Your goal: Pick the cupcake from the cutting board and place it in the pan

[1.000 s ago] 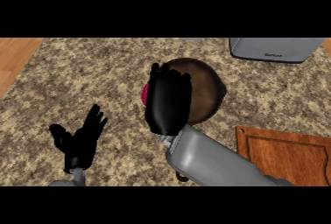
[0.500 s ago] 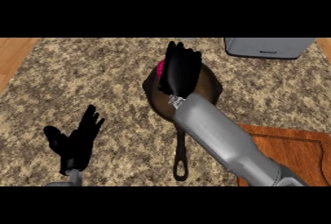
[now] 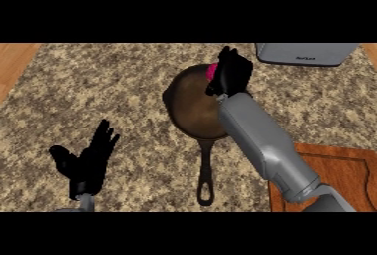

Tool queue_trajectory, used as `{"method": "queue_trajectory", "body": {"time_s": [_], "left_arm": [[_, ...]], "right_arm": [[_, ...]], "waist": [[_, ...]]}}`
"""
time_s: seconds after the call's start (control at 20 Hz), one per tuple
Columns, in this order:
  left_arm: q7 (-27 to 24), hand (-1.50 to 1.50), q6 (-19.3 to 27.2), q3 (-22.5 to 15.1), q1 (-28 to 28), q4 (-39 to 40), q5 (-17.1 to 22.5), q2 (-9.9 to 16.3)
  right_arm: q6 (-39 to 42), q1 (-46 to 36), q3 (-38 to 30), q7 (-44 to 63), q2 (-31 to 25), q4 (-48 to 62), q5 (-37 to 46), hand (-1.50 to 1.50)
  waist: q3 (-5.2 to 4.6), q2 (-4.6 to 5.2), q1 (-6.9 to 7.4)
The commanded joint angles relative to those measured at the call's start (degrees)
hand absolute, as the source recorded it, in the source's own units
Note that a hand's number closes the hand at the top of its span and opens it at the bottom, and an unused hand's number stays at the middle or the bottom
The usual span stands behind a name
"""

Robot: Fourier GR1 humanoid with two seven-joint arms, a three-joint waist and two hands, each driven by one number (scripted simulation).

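A dark brown pan (image 3: 193, 107) lies on the speckled counter, its handle pointing toward me. My right hand (image 3: 230, 74) hovers over the pan's far right rim, fingers curled round the cupcake (image 3: 213, 69), of which only a pink sliver shows at the hand's left side. The grey right forearm crosses the pan's right part and hides it. The wooden cutting board (image 3: 335, 174) sits at the lower right with nothing visible on it. My left hand (image 3: 87, 162) rests open at the lower left, fingers up.
A grey appliance (image 3: 307, 53) stands at the counter's far right edge, close behind my right hand. Wooden flooring shows beyond the counter at the upper left.
My right hand has moved rightward and farther away with the cupcake, from the pan's left side to its far right rim. More of the pan now shows. The left hand has barely shifted.
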Motion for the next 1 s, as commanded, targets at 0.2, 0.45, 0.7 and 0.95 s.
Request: {"method": "queue_trajectory", "body": {"time_s": [0.2, 0.45, 0.7, 0.95], "left_arm": [[-0.13, 0.0, 0.94, -0.09, 0.63, 1.26, -0.59, -0.91], [0.89, 0.0, -0.23, -0.01, 1.33, -0.17, 0.19, -0.08], [0.83, 0.0, 0.94, -0.8, 0.24, 0.41, -1.05, -0.95], [1.84, 0.0, 0.62, 1.13, 1.66, -0.66, 0.44, 0.21]], "right_arm": [[-9.74, -0.3, -7.11, -14.11, -0.11, 13.56, -5.65, -1.5], [-17.74, 1.27, -13.17, -25.87, 0.61, 7.24, -14.03, -1.5], [-17.83, 2.64, -20.24, -37.88, 0.64, -0.2, -28.6, -1.5], [-10.99, 6.68, -25.54, -50.49, 0.65, -8.24, -43.79, -1.5]], "waist": [[-0.06, 0.43, 0.32], [0.13, 0.36, 0.41], [0.2, 0.26, 0.21], [0.14, -0.61, -1.34]]}}
